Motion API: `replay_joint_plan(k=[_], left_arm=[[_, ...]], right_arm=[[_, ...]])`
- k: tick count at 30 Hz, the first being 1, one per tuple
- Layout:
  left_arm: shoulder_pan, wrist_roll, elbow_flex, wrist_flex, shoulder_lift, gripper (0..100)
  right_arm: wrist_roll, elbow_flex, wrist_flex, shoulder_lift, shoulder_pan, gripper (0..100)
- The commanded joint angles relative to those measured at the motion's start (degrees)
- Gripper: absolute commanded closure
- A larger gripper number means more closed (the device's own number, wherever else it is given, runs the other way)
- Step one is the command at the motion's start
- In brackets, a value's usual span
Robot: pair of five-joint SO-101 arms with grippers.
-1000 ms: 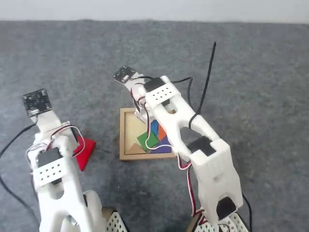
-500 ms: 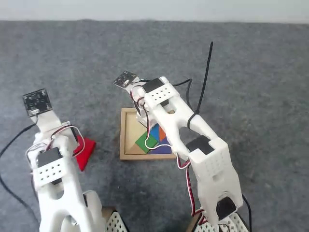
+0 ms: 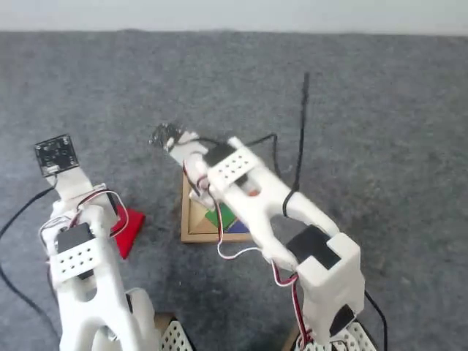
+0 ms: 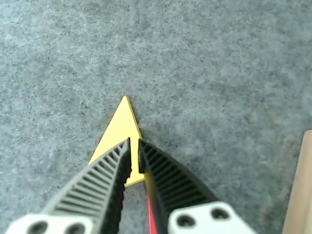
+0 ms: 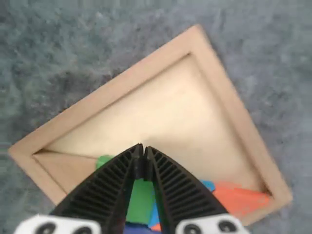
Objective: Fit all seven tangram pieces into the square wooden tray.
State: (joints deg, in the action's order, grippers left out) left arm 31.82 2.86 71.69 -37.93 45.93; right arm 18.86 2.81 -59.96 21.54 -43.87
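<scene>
In the high view, the square wooden tray (image 3: 185, 212) was seen on the grey carpet (image 3: 380, 131). It was largely covered by the right arm (image 3: 245, 186), which was stretched over it. A green piece (image 3: 223, 218) was visible inside the tray, beneath that arm's wrist. The left arm (image 3: 77, 252) was placed apart from the tray. A red piece (image 3: 130, 230) was seen flat on the carpet just beside this arm, between it and the tray.

In the left wrist view, the left gripper (image 4: 134, 146) was shown clenched, with a thin slit left between its fingertips. Nothing could be made out as clamped at the tips. A yellow triangle (image 4: 119, 129) was laid flat on the carpet under them, one corner pointed away from the gripper. A sliver of red was seen through the slit farther back; whether it was touched could not be told.

In the right wrist view, the right gripper (image 5: 143, 150) was likewise shown clenched, its tips drawn together above the tray's floor. The green piece was partly hidden beneath the fingers. A blue piece (image 5: 207, 186) and an orange piece (image 5: 239, 197) were seen beside it, toward one corner of the tray. Whether the tips were touching the floor could not be told.
</scene>
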Motion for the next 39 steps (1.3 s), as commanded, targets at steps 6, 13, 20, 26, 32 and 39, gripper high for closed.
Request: replay_joint_plan(k=[6, 13, 20, 26, 32, 39], left_arm=[[1.32, -0.35, -0.75, 1.32, 1.93, 97], [1.32, -0.35, -0.75, 1.32, 1.93, 97], [1.14, -0.35, -0.75, 1.32, 1.93, 97], [1.23, -0.26, -0.75, 1.32, 1.67, 97], [2.73, -0.18, -1.01, 1.85, 1.32, 90], [6.59, -6.95, -11.12, -10.2, -5.36, 87]], right_arm=[[0.7, 3.69, 2.77, -4.62, -0.04, 99.1], [2.11, 3.34, -1.89, -5.14, -0.04, 99.1], [4.4, -0.88, -2.07, -8.31, -0.04, 99.1], [4.4, -1.41, -2.15, -16.4, 1.36, 99.0], [4.31, 4.92, -2.15, -25.8, 6.37, 99.1], [4.22, 21.36, -1.36, -37.49, 9.8, 99.1]])
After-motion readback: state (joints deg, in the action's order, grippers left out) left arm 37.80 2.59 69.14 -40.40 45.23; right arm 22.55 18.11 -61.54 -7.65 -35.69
